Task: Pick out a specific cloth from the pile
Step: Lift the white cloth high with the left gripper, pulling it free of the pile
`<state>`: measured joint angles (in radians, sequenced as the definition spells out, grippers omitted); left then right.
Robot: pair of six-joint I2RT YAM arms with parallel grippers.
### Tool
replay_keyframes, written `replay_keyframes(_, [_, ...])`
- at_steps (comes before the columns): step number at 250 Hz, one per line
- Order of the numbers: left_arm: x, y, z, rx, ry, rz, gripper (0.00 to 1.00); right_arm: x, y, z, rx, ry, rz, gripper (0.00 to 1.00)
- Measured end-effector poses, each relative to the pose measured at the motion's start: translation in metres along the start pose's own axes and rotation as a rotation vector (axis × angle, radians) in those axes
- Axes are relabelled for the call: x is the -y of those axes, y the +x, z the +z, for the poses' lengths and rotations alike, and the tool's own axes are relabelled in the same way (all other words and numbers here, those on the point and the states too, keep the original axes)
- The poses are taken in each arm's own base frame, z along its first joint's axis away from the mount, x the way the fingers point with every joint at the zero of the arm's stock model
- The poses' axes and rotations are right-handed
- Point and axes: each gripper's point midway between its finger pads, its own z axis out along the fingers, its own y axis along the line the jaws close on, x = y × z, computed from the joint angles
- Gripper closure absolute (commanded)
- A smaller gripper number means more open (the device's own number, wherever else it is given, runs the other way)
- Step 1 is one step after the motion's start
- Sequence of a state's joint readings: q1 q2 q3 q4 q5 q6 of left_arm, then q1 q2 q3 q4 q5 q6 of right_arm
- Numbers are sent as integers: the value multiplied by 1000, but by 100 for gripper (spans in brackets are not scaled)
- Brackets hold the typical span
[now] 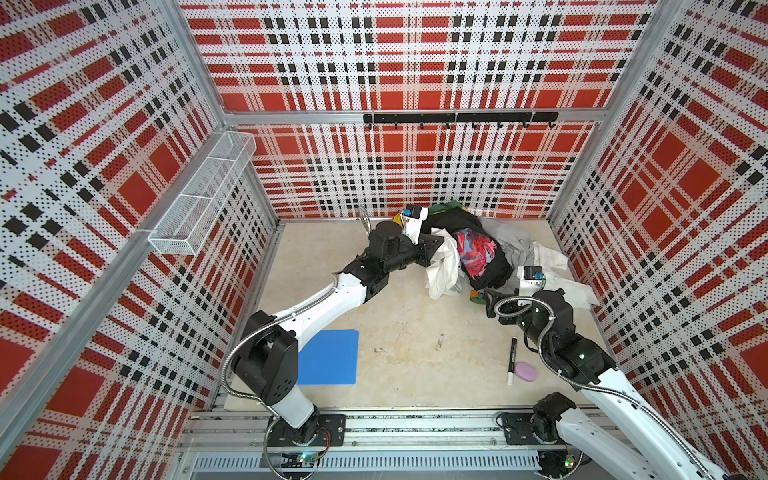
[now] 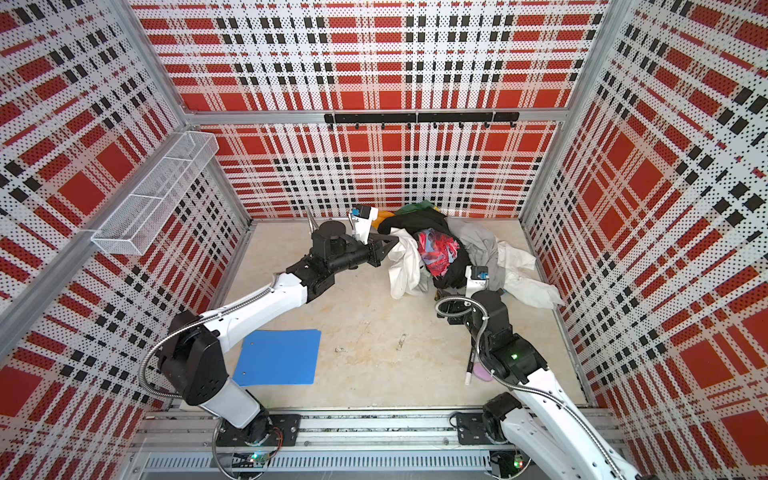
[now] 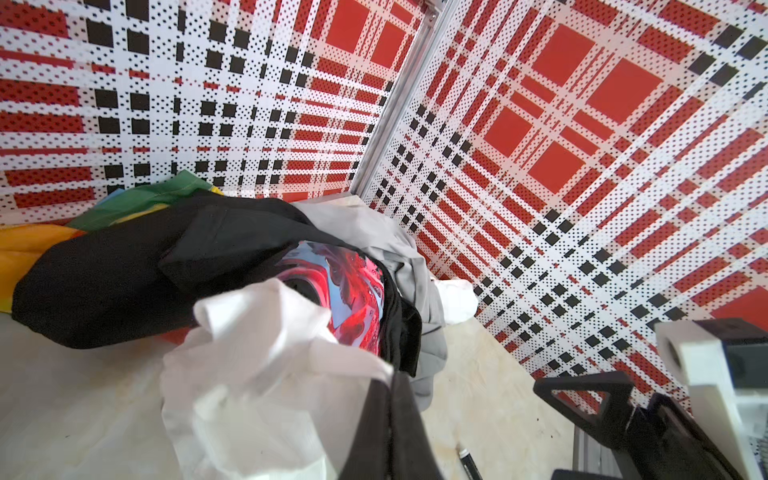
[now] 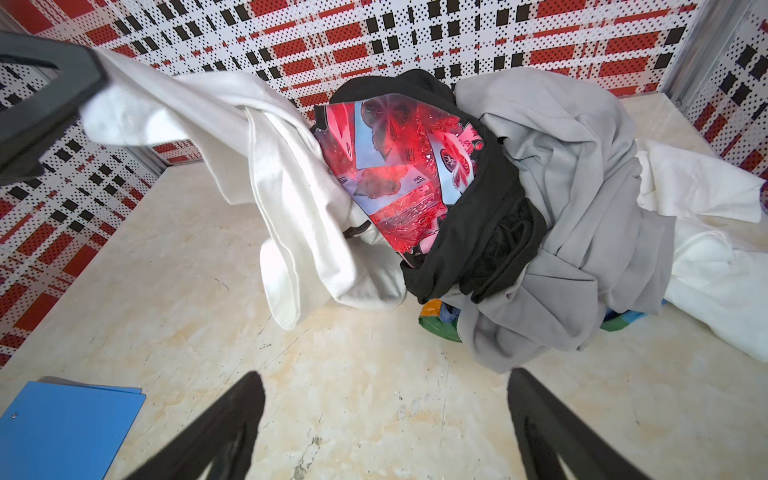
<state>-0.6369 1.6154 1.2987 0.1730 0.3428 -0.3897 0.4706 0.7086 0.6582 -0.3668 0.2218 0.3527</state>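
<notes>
The pile (image 1: 505, 245) lies against the back wall: light grey, black, red-patterned and rainbow cloths, heaped. The white cloth (image 1: 442, 268) hangs off the pile's left side, thin and creased. My left gripper (image 1: 433, 246) is shut on its upper edge; in the left wrist view the jaws meet on a fold of the cloth (image 3: 266, 374). In the right wrist view the cloth (image 4: 266, 166) stretches from that gripper down over the floor. More white fabric (image 1: 550, 257) lies at the pile's right; whether it is the same garment I cannot tell. My right gripper (image 4: 384, 380) stands open over bare floor just before the pile.
A blue mat (image 1: 330, 357) lies front left by the left arm's base. A black-and-white marker (image 1: 511, 359) and a pink oval object (image 1: 525, 371) lie front right. A wire mesh basket (image 1: 203, 199) hangs on the left wall, a black hook rail (image 1: 459, 117) on the back wall.
</notes>
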Motion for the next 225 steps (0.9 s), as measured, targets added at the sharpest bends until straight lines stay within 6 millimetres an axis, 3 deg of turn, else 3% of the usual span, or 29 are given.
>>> replay_keyframes(40, [11, -19, -15, 32, -2, 26, 100, 0, 0, 0, 0, 1, 0, 3])
replay_keyframes(104, [42, -80, -35, 155, 40, 109, 100, 1, 3, 3, -14, 6, -3, 3])
replay_keyframes(196, [73, -125, -51, 263, 122, 141, 100, 1, 6, 6, -24, 9, -5, 3])
replay_keyframes(225, [71, -131, -53, 282, 114, 145, 100, 1, 8, 7, -29, 10, -5, 3])
